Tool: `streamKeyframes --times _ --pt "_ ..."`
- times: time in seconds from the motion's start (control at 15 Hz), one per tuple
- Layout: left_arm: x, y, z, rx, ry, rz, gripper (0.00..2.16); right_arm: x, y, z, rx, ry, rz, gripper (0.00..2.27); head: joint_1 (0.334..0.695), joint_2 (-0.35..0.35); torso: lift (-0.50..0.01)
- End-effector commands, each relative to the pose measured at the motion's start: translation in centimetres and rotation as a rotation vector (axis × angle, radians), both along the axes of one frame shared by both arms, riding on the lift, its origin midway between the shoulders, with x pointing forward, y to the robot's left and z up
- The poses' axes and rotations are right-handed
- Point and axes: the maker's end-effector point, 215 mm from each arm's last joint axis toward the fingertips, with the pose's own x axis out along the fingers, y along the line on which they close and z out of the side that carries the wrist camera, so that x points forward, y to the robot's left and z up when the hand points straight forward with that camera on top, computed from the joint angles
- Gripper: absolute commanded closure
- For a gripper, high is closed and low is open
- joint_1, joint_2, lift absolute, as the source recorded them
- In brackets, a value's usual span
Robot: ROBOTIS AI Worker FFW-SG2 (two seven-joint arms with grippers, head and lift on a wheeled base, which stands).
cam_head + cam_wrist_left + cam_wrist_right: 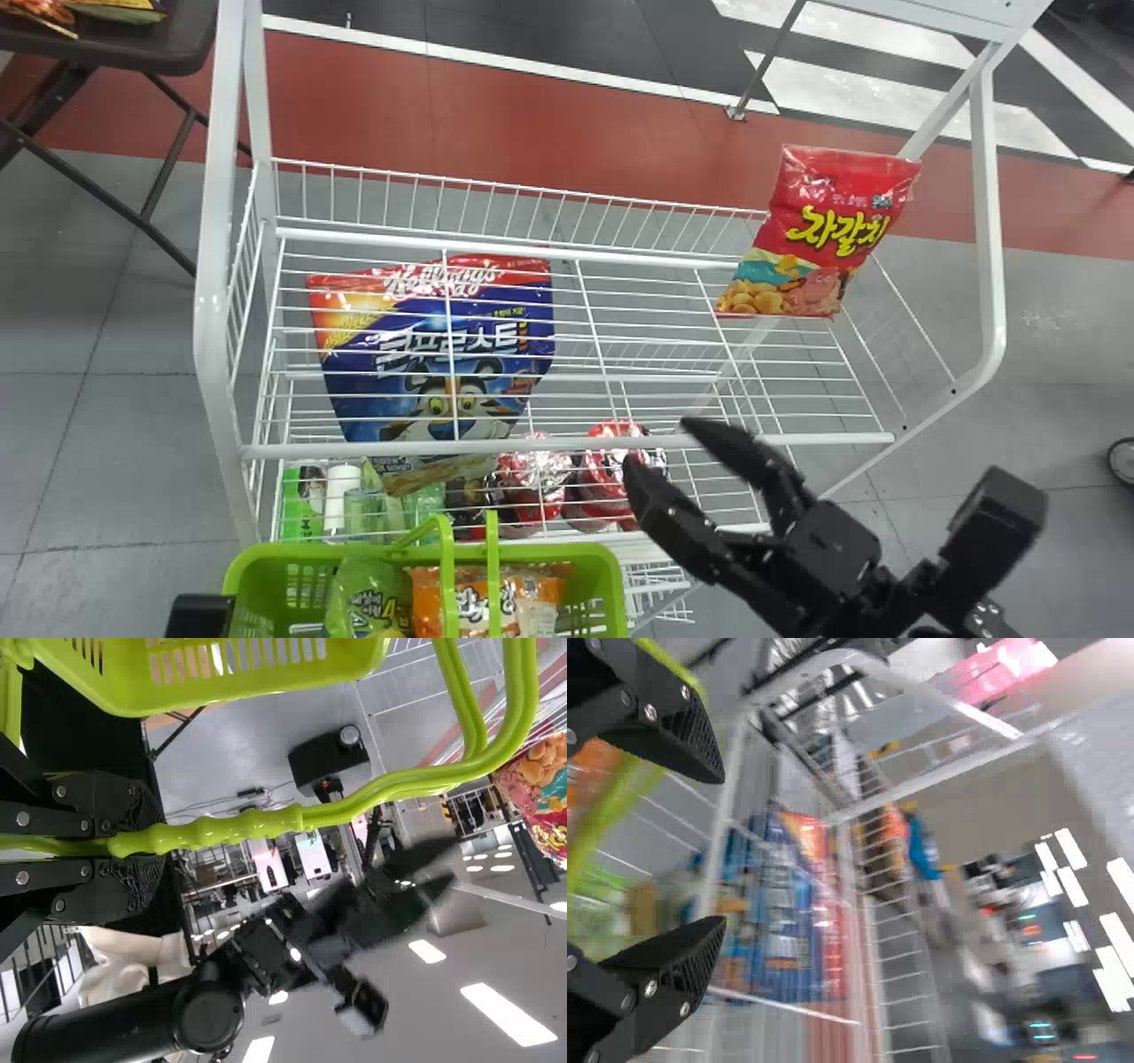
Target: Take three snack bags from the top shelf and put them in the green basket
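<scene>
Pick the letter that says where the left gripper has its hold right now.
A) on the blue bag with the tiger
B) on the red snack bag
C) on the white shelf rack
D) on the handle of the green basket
D: the left gripper has its fingers closed from both sides around the handle of the green basket.

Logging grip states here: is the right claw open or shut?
Open: the right claw has its two fingers spread apart, holding nothing.
</scene>
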Motion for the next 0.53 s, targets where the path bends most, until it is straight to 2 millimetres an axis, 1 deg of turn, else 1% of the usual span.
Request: streamKeyframes --times 0.0,0.13,0.2,0.33,0.47 --pt "-0.1 0.0 -0.2 0.008 0.001 0.0 1.36 0.7 2.0 2.5 -0.005 -0.087 -0.076 0.06 0.695 -0.35 -0.044" --pt "-0.3 -0.2 -0.3 0.013 -0.001 -0.006 1.36 1.8 3.0 2.7 -0.033 -0.059 -0.234 0.06 0.695 -0.35 -0.044" --pt "-0.3 -0.2 -0.2 0.013 -0.003 -0.006 1.36 2.1 3.6 3.3 -0.043 -0.056 -0.298 0.06 0.695 -0.35 -0.044" --pt "-0.8 -0.2 -0.1 0.01 0.002 -0.01 1.36 2.2 4.3 2.8 -0.047 -0.012 -0.342 0.06 0.695 -0.35 -0.044" --pt "-1.0 0.0 -0.1 0.012 -0.003 -0.012 1.36 2.1 4.5 2.2 -0.046 0.001 -0.338 0.06 0.695 -0.35 -0.044"
